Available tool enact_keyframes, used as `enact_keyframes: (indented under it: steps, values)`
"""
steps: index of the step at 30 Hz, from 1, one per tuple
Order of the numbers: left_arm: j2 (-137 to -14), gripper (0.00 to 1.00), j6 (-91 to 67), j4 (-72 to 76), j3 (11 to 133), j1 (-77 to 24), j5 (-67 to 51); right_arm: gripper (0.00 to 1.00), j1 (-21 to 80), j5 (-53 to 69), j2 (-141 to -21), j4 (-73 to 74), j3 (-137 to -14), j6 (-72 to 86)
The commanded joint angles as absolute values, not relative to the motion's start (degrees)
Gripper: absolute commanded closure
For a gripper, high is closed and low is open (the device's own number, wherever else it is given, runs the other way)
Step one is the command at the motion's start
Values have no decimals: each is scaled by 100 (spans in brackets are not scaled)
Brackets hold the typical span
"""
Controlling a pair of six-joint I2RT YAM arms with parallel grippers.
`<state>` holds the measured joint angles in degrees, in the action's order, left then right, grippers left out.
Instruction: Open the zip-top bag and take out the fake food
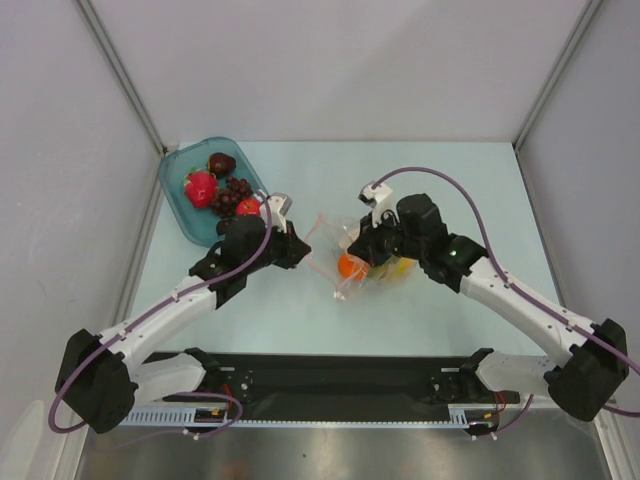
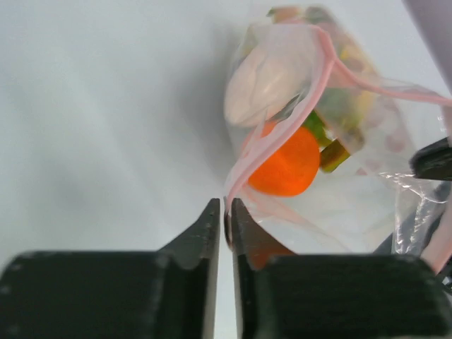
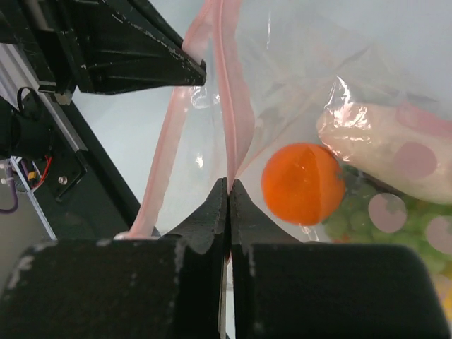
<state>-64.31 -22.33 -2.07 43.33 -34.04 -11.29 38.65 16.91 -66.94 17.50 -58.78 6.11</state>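
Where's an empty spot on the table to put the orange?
Bare table lies beyond the bag, right of the tray, and in front of the bag up to the black rail. It's crowded mid-table, where the left gripper and right gripper pinch the bag, and in the full tray.

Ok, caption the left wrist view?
Left gripper pinching the pink zip strip of a clear plastic zip-top bag; glossy orange toy fruit inside.

Clear, pink-edged zip-top bag [image 2: 342, 208]; teal tray [image 1: 200, 226]
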Motion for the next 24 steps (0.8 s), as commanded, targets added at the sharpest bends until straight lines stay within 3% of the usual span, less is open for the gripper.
enact_keyframes:
  steps: [1,4,7,12,24]
  values:
    - [-5960,82,-1899,-537,4061,-3384,-18,100,4139,1679,-6872,1011,-5880,861]
    - [-5442,47,-1671,-248,3929,-3471,158,100,4192,1670,-6943,897,-5906,914]
    - [-4933,43,-1275,287,3788,-3665,114,100,4201,1661,-6935,861,-5915,958]
    - [-4807,38,-897,1150,3691,-3911,-989,100,4210,1731,-6926,817,-5854,1011]
    - [-6748,44,-598,1828,4025,-4561,-2337,100,4210,1450,-6724,703,-5634,1213]
